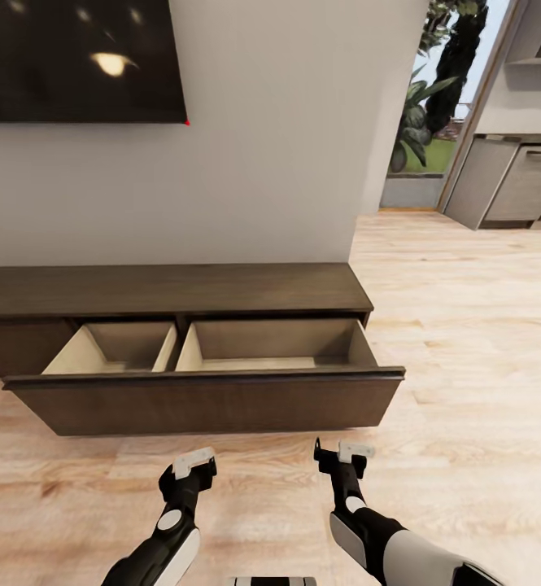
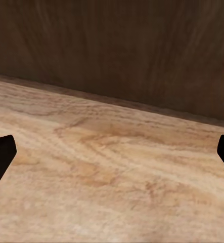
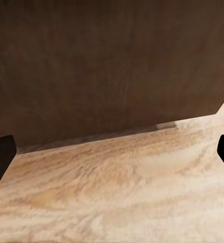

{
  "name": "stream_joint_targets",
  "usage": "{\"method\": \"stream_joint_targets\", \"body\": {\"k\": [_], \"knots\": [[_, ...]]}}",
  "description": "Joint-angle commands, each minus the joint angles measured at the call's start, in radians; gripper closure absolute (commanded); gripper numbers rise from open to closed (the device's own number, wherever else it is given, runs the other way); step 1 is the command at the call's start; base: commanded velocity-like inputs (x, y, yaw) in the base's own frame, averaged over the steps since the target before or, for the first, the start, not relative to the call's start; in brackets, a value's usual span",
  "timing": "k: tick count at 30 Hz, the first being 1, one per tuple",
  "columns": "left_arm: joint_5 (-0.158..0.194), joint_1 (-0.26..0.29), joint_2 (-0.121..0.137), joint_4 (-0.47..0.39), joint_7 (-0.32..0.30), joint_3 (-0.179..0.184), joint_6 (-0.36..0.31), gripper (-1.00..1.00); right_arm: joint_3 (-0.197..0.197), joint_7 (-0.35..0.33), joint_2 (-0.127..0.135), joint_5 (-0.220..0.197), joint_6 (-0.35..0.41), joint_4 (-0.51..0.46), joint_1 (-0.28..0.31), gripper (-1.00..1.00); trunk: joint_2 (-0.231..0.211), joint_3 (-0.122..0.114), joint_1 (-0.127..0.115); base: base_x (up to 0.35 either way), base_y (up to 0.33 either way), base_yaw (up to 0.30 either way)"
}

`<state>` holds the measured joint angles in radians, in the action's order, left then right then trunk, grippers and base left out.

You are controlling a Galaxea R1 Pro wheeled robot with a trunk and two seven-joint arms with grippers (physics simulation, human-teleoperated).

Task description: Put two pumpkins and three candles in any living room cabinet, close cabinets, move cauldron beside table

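The pale wood floor (image 1: 465, 342) spreads under and around both arms. Ahead of the two grippers runs the cabinet (image 1: 172, 289), a long low dark brown unit against the grey wall (image 1: 286, 163). Its wide drawer (image 1: 205, 399) stands pulled out toward the grippers, and the drawer's dark front panel faces them just beyond the fingertips. Behind that panel lie two pale beige compartments, one ahead of the left gripper and a wider one ahead of the right; what shows of their insides is bare beige. Above the cabinet, far up and to the left of the grippers, hangs a dark screen (image 1: 75, 57). Well off to the right of the right gripper are grey kitchen units (image 1: 514, 183) and a window with green plants (image 1: 421, 114).

The left gripper (image 1: 194, 465) hangs low over the floor, near the drawer front, its fingers spread wide and holding nothing; its wrist view shows the dark panel (image 2: 122, 50) and floor boards between the two finger tips (image 2: 0, 157). The right gripper (image 1: 341, 454) is beside it, likewise released and empty, facing the drawer front (image 3: 106, 66) near that panel's right end.
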<state>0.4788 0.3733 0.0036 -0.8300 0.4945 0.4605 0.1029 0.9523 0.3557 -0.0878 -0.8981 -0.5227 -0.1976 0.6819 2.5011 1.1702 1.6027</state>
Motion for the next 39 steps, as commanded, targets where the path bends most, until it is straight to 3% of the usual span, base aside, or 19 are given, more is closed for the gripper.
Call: {"method": "stream_joint_targets", "body": {"k": [1, 39], "knots": [[0.011, 0.001, 0.001, 0.0, 0.006, 0.005, 0.008, -1.0, 0.008, 0.006, 0.0, -0.005, -0.002, 0.0, 0.001, -1.0, 0.0, 0.001, 0.0, 0.118, 0.0, 0.0], [0.011, 0.001, 0.004, 0.002, 0.006, 0.004, 0.008, -1.0, 0.008, 0.006, 0.0, -0.007, -0.002, 0.0, 0.001, -1.0, 0.0, 0.001, 0.0, 0.186, 0.0, 0.0]]}}
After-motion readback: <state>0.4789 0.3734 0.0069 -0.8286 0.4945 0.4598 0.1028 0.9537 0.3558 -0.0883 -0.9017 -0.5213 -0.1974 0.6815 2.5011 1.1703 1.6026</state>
